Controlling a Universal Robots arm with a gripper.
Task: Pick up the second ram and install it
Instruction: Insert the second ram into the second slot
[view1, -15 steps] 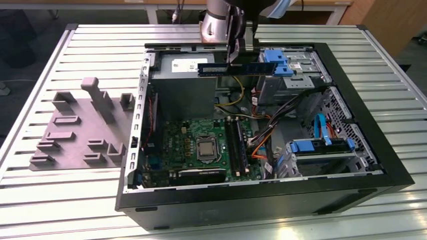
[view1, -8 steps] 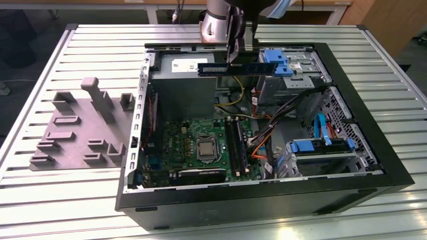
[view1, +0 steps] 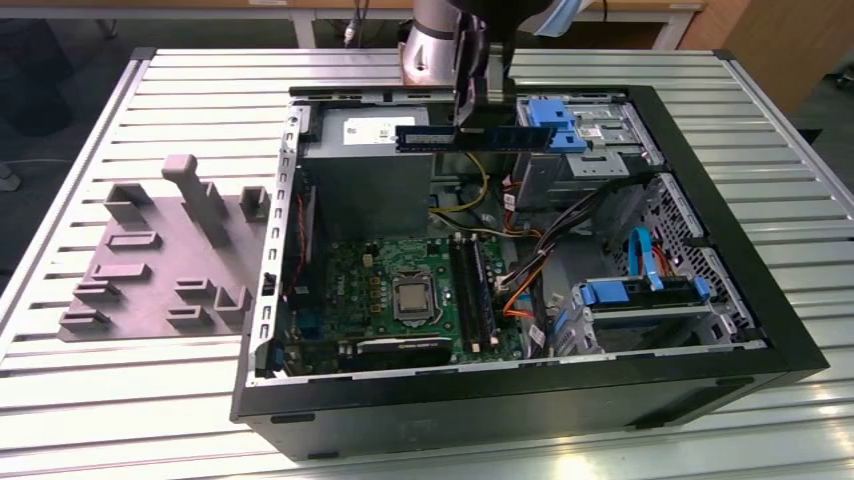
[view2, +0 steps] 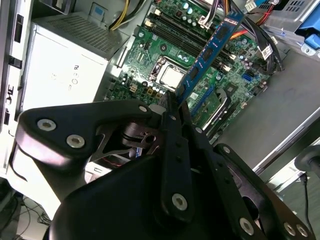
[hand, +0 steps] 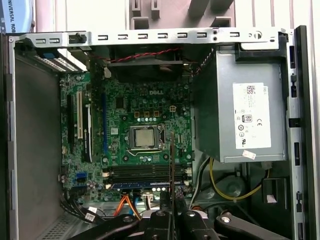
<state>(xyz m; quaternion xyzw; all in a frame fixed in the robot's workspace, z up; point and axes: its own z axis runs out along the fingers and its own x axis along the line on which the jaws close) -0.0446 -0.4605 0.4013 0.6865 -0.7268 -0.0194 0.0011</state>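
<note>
Above the open computer case (view1: 747, 330), held level: memory stick (view1: 475, 137), clamped in your gripper (view1: 470, 122). Likely light, stiff, fragile; grip the bare edges, never the chips.

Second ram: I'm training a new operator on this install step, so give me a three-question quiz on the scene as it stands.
1. True or false: the gripper is shut on the second ram.
2. The ram is: A) seated in a slot, B) held above the open computer case, C) on the grey fixture block.
3. What square part sits mid-motherboard?

Key: 1 true; 2 B; 3 the processor.
</note>
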